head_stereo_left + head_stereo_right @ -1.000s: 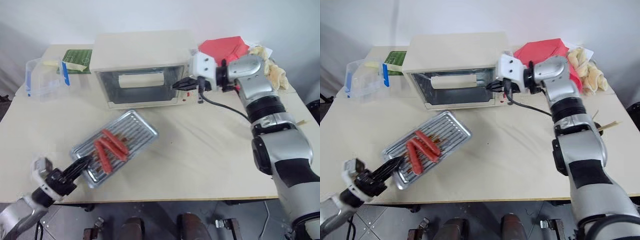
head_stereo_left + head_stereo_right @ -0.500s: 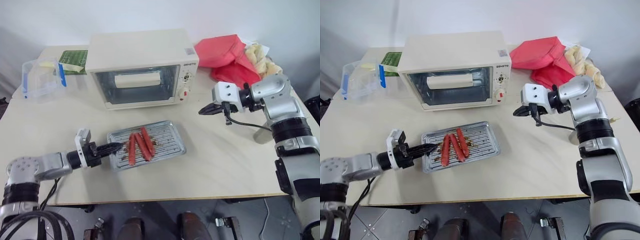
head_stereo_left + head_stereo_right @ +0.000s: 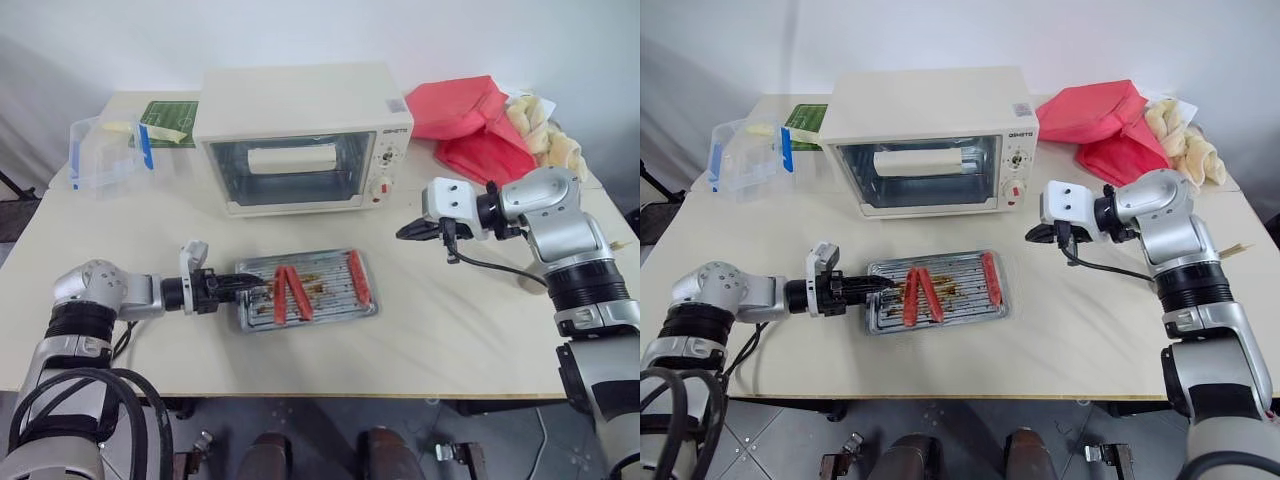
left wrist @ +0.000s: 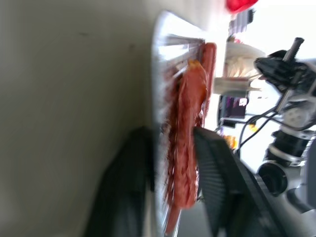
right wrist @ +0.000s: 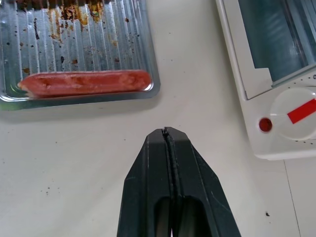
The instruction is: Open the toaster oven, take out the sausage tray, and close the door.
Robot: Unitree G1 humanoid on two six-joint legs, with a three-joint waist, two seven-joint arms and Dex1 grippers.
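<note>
Releasing the sausage tray (image 3: 307,290) is the step in hand, I judge: it lies flat on the table (image 3: 450,330) in front of the toaster oven (image 3: 305,140), whose door (image 3: 297,168) looks shut. My left gripper (image 3: 240,286) straddles the tray's near-left rim, fingers parted, one either side; whether they touch it I can't tell. Next I'd back it straight off. My right gripper (image 3: 409,231), pinched closed and empty, hovers beyond the tray's right end, below the oven's knobs (image 3: 381,172).
</note>
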